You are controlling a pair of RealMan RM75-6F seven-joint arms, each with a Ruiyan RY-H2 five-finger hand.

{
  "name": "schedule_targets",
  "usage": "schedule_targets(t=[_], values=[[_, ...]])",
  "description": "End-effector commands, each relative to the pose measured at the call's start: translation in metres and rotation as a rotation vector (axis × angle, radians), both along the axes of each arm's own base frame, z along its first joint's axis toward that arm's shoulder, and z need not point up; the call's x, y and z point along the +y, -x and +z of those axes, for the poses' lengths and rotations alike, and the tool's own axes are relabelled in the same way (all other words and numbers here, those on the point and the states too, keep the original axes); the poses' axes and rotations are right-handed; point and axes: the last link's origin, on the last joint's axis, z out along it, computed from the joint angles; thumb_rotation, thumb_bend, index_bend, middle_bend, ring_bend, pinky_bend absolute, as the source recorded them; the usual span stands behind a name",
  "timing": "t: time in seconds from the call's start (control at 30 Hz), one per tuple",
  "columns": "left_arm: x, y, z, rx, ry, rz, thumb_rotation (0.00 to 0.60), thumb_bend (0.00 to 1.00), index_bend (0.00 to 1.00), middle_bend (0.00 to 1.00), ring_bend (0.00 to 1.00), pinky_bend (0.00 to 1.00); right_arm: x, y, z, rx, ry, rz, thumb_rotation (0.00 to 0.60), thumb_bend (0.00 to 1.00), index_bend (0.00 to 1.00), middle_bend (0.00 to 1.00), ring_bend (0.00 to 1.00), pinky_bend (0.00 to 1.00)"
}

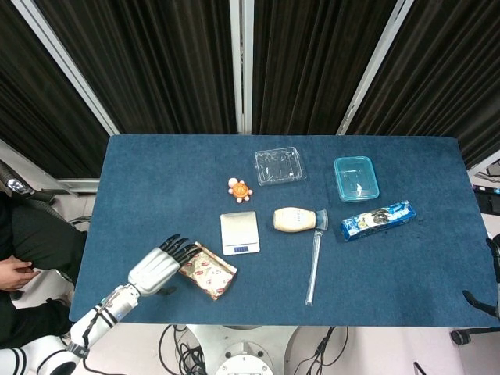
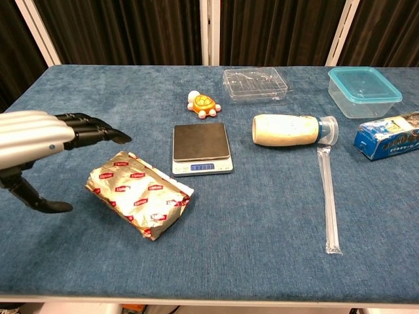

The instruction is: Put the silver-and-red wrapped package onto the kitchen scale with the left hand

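Silver foil with small red printed labels wraps the package (image 2: 140, 202), a flattish, crinkled block lying askew on the blue tabletop (image 2: 249, 222), just in front and to the left of the kitchen scale (image 2: 201, 148) and not on it. The scale's dark plate is bare, and its small display faces the front edge. The left robot hand (image 2: 39, 145) hangs above the tabletop to the left of the package, apart from it, its silver back turned up and its black fingers (image 2: 91, 132) stretched out toward the package. The thumb (image 2: 33, 196) is spread well below them, so the hand is wide apart and holds nothing. The right robot hand shows at the right edge of the head view.
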Motion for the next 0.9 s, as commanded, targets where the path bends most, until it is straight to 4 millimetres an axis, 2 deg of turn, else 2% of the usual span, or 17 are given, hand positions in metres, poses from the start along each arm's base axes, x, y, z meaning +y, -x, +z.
schedule_targets(t=[0.03, 0.17, 0.33, 0.57, 0.63, 0.73, 0.9], values=[[-0.003, 0.000, -0.007, -0.003, 0.010, -0.027, 0.600, 0.18, 0.00, 0.05, 0.00, 0.00, 0.001, -0.001, 0.000, 0.001, -0.001, -0.002, 0.600, 0.03, 0.00, 0.00, 0.00, 0.00], [0.000, -0.003, -0.012, -0.020, -0.007, -0.071, 0.600, 0.18, 0.00, 0.01, 0.00, 0.00, 0.001, -0.001, 0.000, 0.005, -0.001, -0.004, 0.600, 0.03, 0.00, 0.00, 0.00, 0.00], [0.006, -0.005, -0.027, -0.026, 0.000, -0.102, 0.600, 0.18, 0.00, 0.01, 0.00, 0.00, -0.001, -0.003, -0.001, 0.007, -0.006, -0.003, 0.600, 0.03, 0.00, 0.00, 0.00, 0.00], [0.018, 0.001, -0.044, 0.027, 0.017, -0.075, 0.600, 0.18, 0.00, 0.12, 0.00, 0.00, -0.002, -0.002, -0.001, 0.008, -0.013, -0.011, 0.600, 0.03, 0.00, 0.00, 0.00, 0.00], [0.018, 0.002, -0.046, 0.045, 0.017, -0.075, 0.600, 0.18, 0.04, 0.16, 0.00, 0.00, -0.001, -0.001, 0.000, 0.006, -0.012, -0.016, 0.600, 0.03, 0.00, 0.00, 0.00, 0.00], [0.018, 0.003, -0.047, 0.047, 0.012, -0.066, 0.600, 0.18, 0.16, 0.24, 0.00, 0.01, -0.001, 0.001, 0.000, 0.002, -0.017, -0.022, 0.600, 0.03, 0.00, 0.00, 0.00, 0.00], [0.018, 0.004, -0.048, 0.047, -0.012, -0.048, 0.600, 0.19, 0.36, 0.40, 0.02, 0.08, -0.001, 0.002, -0.002, 0.001, -0.025, -0.027, 0.600, 0.03, 0.00, 0.00, 0.00, 0.00]])
